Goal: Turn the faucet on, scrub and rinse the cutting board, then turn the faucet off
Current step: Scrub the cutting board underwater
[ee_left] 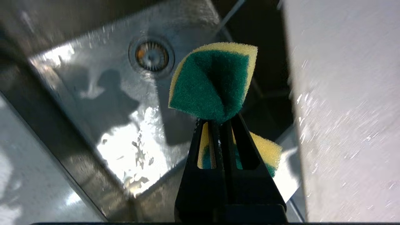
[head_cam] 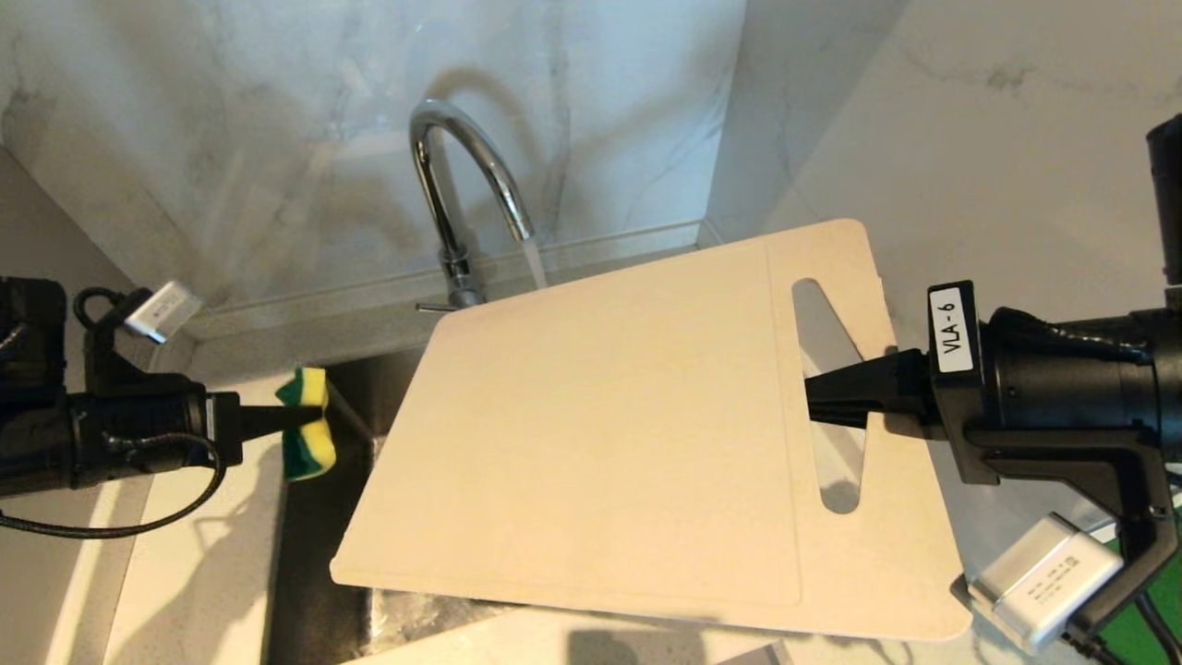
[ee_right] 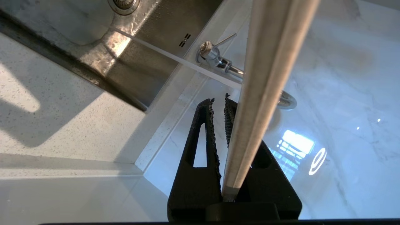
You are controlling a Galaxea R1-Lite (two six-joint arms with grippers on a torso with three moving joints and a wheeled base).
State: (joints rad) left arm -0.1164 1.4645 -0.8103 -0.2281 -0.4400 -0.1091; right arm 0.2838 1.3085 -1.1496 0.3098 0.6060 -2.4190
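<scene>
Right claw (head_cam: 817, 399): clamped on cream plastic cutting board (head_cam: 600, 434) — faucet base visible beyond it.
Left claw (head_cam: 309, 420): pinches green-yellow sponge (head_cam: 307, 434).

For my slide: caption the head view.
Right pincer holds cutting board under running faucet; left pincer grips sponge.
</scene>
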